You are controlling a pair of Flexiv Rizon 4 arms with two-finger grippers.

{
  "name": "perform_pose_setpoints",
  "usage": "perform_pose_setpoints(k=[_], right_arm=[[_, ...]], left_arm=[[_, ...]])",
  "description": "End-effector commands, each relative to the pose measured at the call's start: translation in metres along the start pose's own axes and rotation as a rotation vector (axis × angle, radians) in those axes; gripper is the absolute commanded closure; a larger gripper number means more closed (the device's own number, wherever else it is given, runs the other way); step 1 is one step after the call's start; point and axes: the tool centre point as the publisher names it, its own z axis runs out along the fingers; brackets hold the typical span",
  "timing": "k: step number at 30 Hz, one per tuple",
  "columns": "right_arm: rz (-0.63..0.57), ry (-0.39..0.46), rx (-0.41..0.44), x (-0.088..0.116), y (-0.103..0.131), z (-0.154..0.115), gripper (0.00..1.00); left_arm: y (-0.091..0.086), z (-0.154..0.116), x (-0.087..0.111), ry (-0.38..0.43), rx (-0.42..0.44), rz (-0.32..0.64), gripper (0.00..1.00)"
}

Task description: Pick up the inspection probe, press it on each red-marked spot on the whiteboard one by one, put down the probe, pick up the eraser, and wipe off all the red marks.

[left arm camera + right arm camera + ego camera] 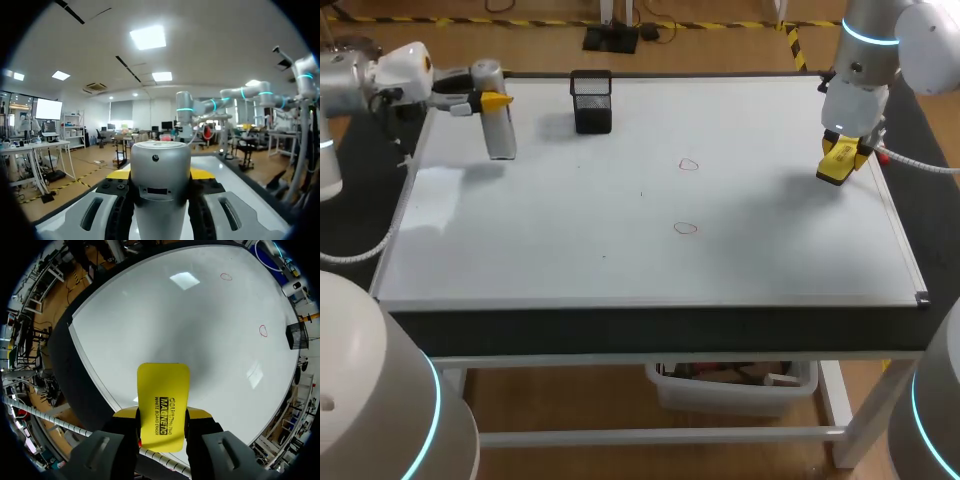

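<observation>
The left gripper (161, 175) clasped the inspection probe (160, 162) between its fingers; the right gripper (162, 413) squeezed the yellow whiteboard eraser (163, 387) likewise.

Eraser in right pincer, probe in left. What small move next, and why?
Probably carry the right pincer leftward and down toward the far red mark: it grips the eraser over bare whiteboard, and the near red mark is unwiped too.

place: robotics lab | evidence: left arm (355, 80) and right arm (868, 50) stationed over a whiteboard (550, 240) bench
</observation>
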Motion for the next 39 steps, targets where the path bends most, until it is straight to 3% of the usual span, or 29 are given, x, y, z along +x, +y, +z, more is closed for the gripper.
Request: perform_pose_setpoints(k=[1,6,9,21,32,39], right_arm=[[-0.002,0.003,0.000,0.000,-0.001,-0.001,1.00],[-0.002,0.003,0.000,0.000,-0.001,-0.001,1.00],[-0.049,0.013,0.007,-0.014,0.006,-0.003,1.00],[-0.284,-0.029,0.005,-0.098,0.051,-0.010,1.00],[-0.493,-0.078,-0.046,-0.174,0.084,-0.003,1.00],[-0.585,-0.083,-0.068,-0.212,0.104,-0.003,1.00]], left_arm=[[-0.006,-0.004,0.011,-0.304,-0.004,0.007,1.00],[-0.008,-0.006,0.013,-0.306,-0.006,0.010,1.00],[-0.008,-0.006,0.013,-0.306,-0.006,0.010,1.00],[-0.008,-0.006,0.013,-0.306,-0.006,0.010,1.00],[-0.008,-0.006,0.013,-0.306,-0.006,0.010,1.00],[-0.008,-0.006,0.013,-0.306,-0.006,0.010,1.00]])
